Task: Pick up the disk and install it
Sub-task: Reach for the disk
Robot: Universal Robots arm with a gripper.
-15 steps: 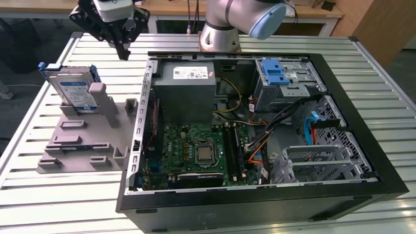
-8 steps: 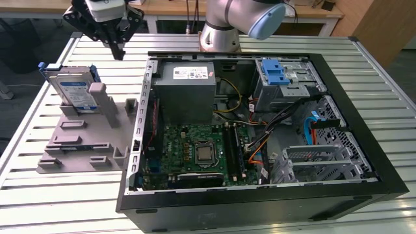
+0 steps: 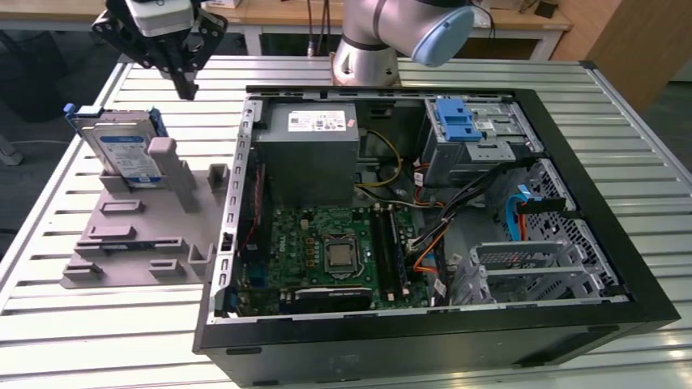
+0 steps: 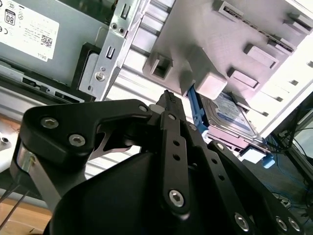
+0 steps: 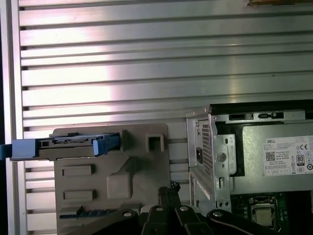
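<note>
Disk: the flat silver hard drive with the white-and-blue label and blue plastic rail frame (image 3: 121,150) is parked outside the open black computer case (image 3: 433,344). It sits off the case's side wall on the exterior view's left, well clear of the bays inside.
Pointing: it's up on edge and leaning back a touch, with the label face turned to the exterior camera. The blue-framed top edge runs crosswise, one end toward the case wall and one end away. In the first wrist view the disk (image 5: 73,147) reads as a thin edge-on bar. The long axis looks upright, though I can't call that for certain.
Seat: the disk is slotted into a grey moulded plastic holder (image 3: 141,235) lying just beside the case, at the holder's end level with the case's rear.
Claw: the black two-finger gripper (image 3: 186,87) hangs in the air, fingers drawn together to a point and nothing between them. The second wrist view shows the gripper (image 4: 168,98) pinched together too.
Gap: the claw is higher than the disk and on its case side. There's clear air between them, no contact.
Arm: the silver robot arm with a blue cap (image 3: 378,36) rises beyond the case's rear wall.
Table: a ribbed metal table (image 3: 108,340) carries both case and holder.
</note>
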